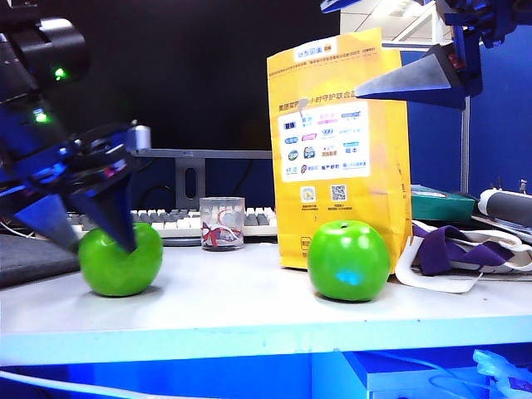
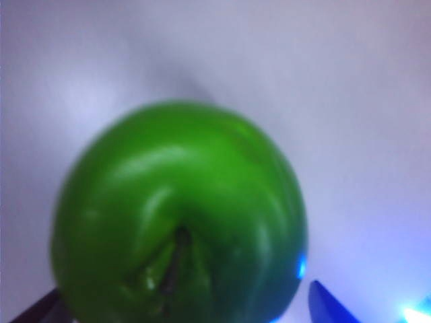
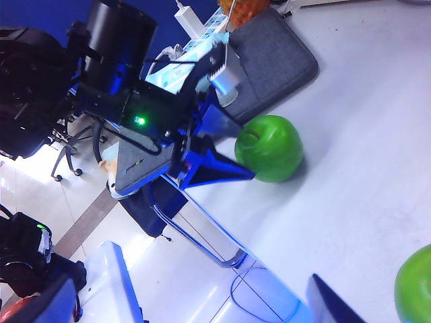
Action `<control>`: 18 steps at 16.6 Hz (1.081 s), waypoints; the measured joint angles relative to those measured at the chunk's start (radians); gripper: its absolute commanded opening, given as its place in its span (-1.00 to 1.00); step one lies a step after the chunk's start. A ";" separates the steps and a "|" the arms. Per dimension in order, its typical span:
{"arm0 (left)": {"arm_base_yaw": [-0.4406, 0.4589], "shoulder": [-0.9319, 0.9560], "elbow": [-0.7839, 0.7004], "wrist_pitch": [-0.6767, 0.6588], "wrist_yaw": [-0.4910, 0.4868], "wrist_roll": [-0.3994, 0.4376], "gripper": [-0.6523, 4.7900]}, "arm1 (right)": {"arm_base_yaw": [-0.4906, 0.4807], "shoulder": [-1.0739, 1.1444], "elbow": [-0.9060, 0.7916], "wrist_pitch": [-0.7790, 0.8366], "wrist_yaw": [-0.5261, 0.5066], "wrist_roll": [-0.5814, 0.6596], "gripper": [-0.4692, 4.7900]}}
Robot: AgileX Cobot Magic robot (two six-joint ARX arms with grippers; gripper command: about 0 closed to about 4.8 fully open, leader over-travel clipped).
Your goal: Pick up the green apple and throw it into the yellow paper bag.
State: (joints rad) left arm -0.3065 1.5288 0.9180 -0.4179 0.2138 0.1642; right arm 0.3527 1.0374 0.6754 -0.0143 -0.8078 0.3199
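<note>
The green apple (image 1: pixel 120 266) sits on the white table at the left. My left gripper (image 1: pixel 94 241) stands open, pointing down, with one finger on each side of the apple. In the left wrist view the apple (image 2: pixel 178 215) fills the picture, stem toward the camera, and a blue fingertip (image 2: pixel 328 306) stands just off its side. The yellow paper bag (image 1: pixel 337 150) stands upright right of centre. My right gripper (image 1: pixel 416 79) hangs high by the bag's top; its fingers (image 3: pixel 328 303) are wide apart with nothing between them. The right wrist view shows the apple (image 3: pixel 269 148) from afar.
A second green apple with a light-blue patch (image 1: pixel 349 260) sits in front of the bag. Behind are a glass cup (image 1: pixel 222 223) and a keyboard (image 1: pixel 170 223). A purple-and-white cloth bag (image 1: pixel 465 249) lies at the right, a dark grey pad (image 1: pixel 33 258) at the left.
</note>
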 measured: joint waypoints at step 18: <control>0.000 -0.019 0.336 0.021 0.315 -0.022 -0.42 | -0.002 0.000 0.000 0.059 0.177 -0.038 0.92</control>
State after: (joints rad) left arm -0.3069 1.5093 1.2541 -0.3965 0.5289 0.1421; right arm 0.3508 1.0378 0.6758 0.0448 -0.6308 0.2817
